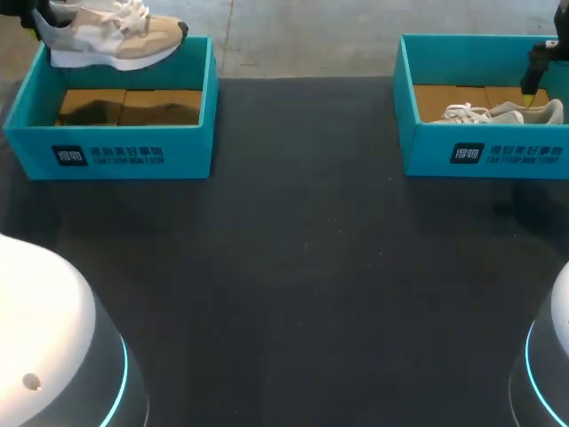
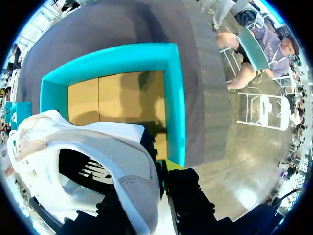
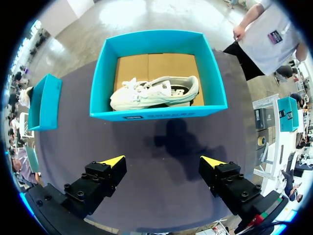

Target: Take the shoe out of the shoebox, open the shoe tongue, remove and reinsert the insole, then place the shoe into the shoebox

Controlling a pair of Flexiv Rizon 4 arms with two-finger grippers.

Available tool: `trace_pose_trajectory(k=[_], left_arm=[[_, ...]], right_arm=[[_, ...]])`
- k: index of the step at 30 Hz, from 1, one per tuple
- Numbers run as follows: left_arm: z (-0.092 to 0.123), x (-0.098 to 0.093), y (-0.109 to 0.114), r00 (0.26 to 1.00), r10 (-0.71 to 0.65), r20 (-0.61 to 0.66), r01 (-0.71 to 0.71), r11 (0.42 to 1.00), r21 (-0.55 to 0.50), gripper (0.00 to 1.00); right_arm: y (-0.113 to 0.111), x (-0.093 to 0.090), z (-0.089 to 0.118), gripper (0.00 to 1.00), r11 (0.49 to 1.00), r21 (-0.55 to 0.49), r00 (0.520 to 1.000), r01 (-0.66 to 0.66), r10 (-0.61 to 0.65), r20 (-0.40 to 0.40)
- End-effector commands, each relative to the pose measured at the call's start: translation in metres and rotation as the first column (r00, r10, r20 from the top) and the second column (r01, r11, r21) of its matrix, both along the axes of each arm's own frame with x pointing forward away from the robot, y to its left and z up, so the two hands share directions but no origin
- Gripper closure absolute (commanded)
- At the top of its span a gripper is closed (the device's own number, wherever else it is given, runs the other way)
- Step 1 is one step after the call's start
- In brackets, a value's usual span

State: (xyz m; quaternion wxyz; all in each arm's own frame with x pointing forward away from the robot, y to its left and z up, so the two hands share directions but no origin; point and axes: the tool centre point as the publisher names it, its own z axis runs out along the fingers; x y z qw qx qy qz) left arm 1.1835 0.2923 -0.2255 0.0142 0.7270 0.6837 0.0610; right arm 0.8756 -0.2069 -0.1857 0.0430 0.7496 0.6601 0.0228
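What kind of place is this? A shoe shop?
Probably a robot testing lab, not a shop: a black table, two teal shoeboxes, and a sneaker held up in robot jaws.

Dark logo and print on left shoebox (image 1: 108,153) front, right shoebox (image 1: 498,151) front, unreadable

A robot lab, by its look: a dark matte worktop (image 1: 293,267) carries a teal left shoebox (image 1: 107,153) and right shoebox (image 1: 498,156), with a white left arm base (image 1: 44,338) and right arm base (image 1: 556,342) ringed in cyan light.
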Motion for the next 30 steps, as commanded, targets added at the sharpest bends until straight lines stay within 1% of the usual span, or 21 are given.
trace_pose_trajectory(k=[1,8,13,14,17,20,26,30], left_arm=[[0.028,-0.029,-0.002,0.999,-0.006,0.05,0.005,1.0,0.01,1.0],[0.053,-0.045,-0.002,0.998,-0.004,0.065,0.003,1.0,0.022,1.0],[0.073,-0.07,-0.006,0.995,-0.021,0.098,0.019,1.0,0.02,1.0],[0.074,-0.073,-0.007,0.995,-0.022,0.101,0.02,1.0,0.022,1.0],[0.086,-0.095,-0.013,0.994,-0.024,0.105,0.022,1.0,0.02,1.0],[0.094,-0.113,-0.017,0.994,-0.025,0.106,0.023,1.0,0.018,1.0],[0.102,-0.15,-0.028,0.994,-0.012,0.104,0.009,0.999,0.034,1.0],[0.106,-0.176,-0.036,0.994,-0.006,0.109,0.005,1.0,0.018,1.0]], right_arm=[[0.0,-0.001,0.0,0.0,1.0,-0.002,1.0,0.0,0.0,0.002],[0.0,-0.001,0.0,0.0,1.0,-0.002,1.0,0.0,0.0,0.002],[0.0,-0.001,0.0,0.0,1.0,-0.002,1.0,0.0,0.0,0.002],[0.0,-0.001,0.0,0.0,1.0,-0.002,1.0,0.0,0.0,0.002],[0.0,-0.001,0.0,0.0,1.0,-0.002,1.0,0.0,0.0,0.002],[0.0,-0.001,0.0,0.0,1.0,-0.002,1.0,0.0,0.0,0.002],[0.0,-0.001,0.0,0.0,1.0,-0.002,1.0,0.0,0.0,0.002],[0.0,-0.001,0.0,0.0,1.0,-0.002,1.0,0.0,0.0,0.002]])
